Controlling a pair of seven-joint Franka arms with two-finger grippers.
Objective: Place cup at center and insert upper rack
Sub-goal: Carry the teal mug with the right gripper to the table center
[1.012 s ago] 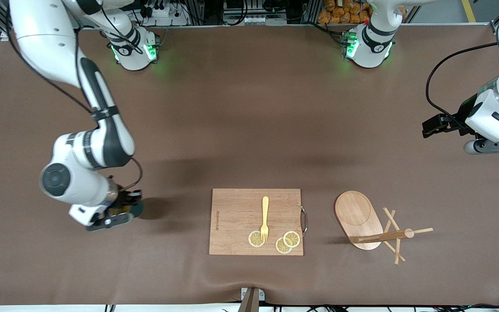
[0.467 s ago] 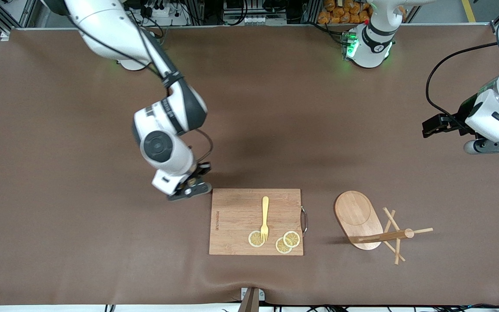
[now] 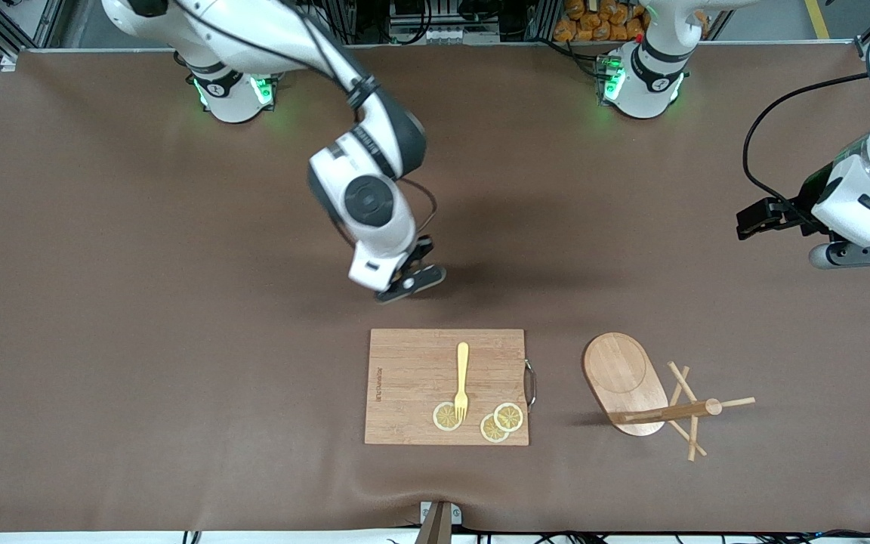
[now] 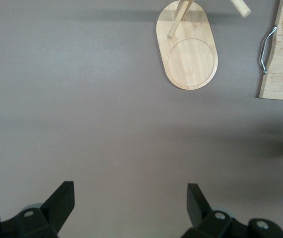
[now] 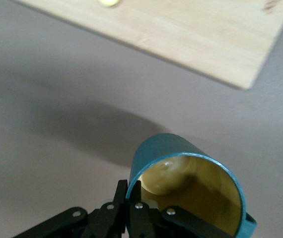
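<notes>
The right gripper (image 5: 129, 198) pinches the cup (image 5: 188, 186) by its rim over bare table beside the cutting board (image 3: 446, 386). It should lower it level, clear of the board, then let go. The left gripper (image 4: 129, 203) waits, fingers spread; the rack (image 3: 635, 385) stands upright.

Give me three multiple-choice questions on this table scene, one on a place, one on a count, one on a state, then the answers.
1. Where does the fork lie?
A. on the cutting board
B. on the mug stand
C. in the cup

2. How many lemon slices are there?
A. one
B. three
C. five

3. How is the left hand?
A. shut on the fork
B. shut on the stand
C. open, empty

Answers: 1 A, the fork rests on the board by the slices. 2 B, three show. 3 C, fingers apart over bare table; the right hand pinches the cup's rim.
</notes>
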